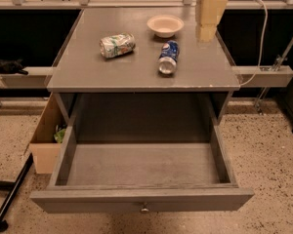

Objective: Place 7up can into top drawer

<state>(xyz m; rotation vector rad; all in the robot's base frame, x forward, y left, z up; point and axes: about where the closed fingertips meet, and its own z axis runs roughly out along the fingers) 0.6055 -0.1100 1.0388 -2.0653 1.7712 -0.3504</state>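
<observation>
The 7up can (117,45) lies on its side on the grey table top (112,72), at the back left. The top drawer (141,199) is pulled fully open below the table, its inside bare, with a small round knob on its front panel. My gripper (206,32) hangs above the table's back right part, well to the right of the 7up can and apart from it, holding nothing.
A blue Pepsi-style can (168,57) lies on its side mid-table. A shallow white bowl (165,25) stands behind it. A tan cardboard box (46,140) sits on the floor left of the drawer. A white cable (261,38) hangs at the right.
</observation>
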